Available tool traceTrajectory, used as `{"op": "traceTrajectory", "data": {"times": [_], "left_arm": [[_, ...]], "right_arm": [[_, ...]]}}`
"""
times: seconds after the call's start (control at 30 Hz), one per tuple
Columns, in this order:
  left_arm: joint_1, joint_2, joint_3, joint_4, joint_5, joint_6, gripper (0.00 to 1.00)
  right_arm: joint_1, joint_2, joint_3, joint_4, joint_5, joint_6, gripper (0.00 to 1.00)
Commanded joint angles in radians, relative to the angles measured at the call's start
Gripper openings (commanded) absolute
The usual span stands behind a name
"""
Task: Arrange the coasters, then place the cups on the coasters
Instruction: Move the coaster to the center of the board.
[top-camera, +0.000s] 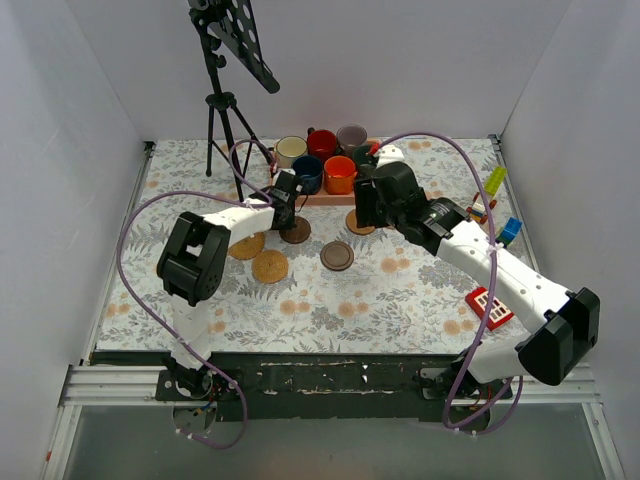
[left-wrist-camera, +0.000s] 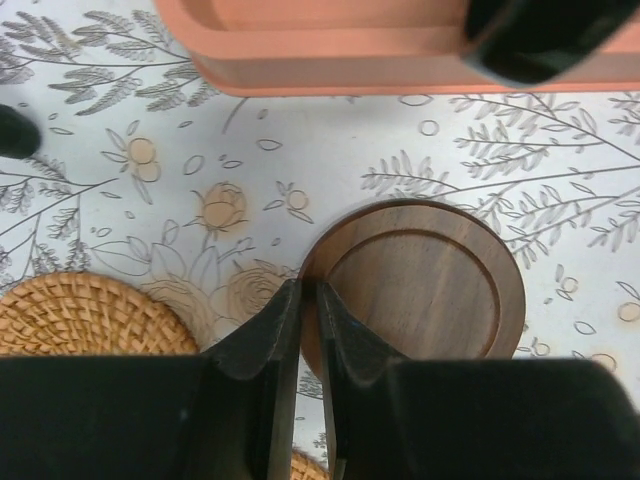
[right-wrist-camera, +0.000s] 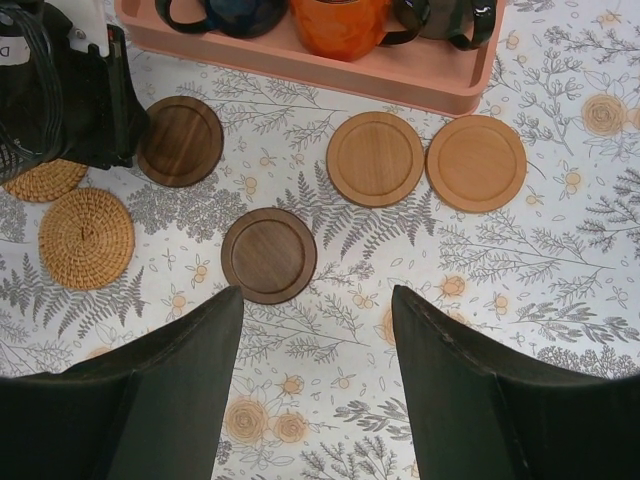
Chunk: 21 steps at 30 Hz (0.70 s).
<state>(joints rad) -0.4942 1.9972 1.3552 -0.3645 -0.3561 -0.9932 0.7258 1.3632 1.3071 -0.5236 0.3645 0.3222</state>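
Observation:
My left gripper (left-wrist-camera: 308, 292) is shut on the left rim of a dark brown coaster (left-wrist-camera: 415, 280), which seems to lie flat on the table just in front of the pink tray (left-wrist-camera: 330, 70). From above, this gripper (top-camera: 287, 212) sits over that coaster (top-camera: 296, 234). My right gripper (right-wrist-camera: 315, 310) hangs open and empty above the cloth. Below it lie a second dark coaster (right-wrist-camera: 268, 255), two tan coasters (right-wrist-camera: 375, 158) (right-wrist-camera: 476, 163) and two woven ones (right-wrist-camera: 86, 238) (right-wrist-camera: 45, 180). The cups stand in the tray (top-camera: 330, 197): cream (top-camera: 290, 150), red (top-camera: 322, 143), grey-lilac (top-camera: 351, 136), navy (top-camera: 307, 172), orange (top-camera: 340, 174).
A black tripod stand (top-camera: 222, 110) rises at the back left. Small toy blocks (top-camera: 495, 182), a blue block (top-camera: 510, 230) and a red grid piece (top-camera: 488, 305) lie on the right side. Purple cables loop over both arms.

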Motion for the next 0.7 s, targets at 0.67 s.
{"op": "traceTrajectory", "data": {"times": [0.67], "left_arm": [[0.029,-0.161,0.098,-0.097,0.028,0.027,0.44]], "right_arm": [[-0.005,0.036,0.077,0.082,-0.039,0.011,0.68]]}}
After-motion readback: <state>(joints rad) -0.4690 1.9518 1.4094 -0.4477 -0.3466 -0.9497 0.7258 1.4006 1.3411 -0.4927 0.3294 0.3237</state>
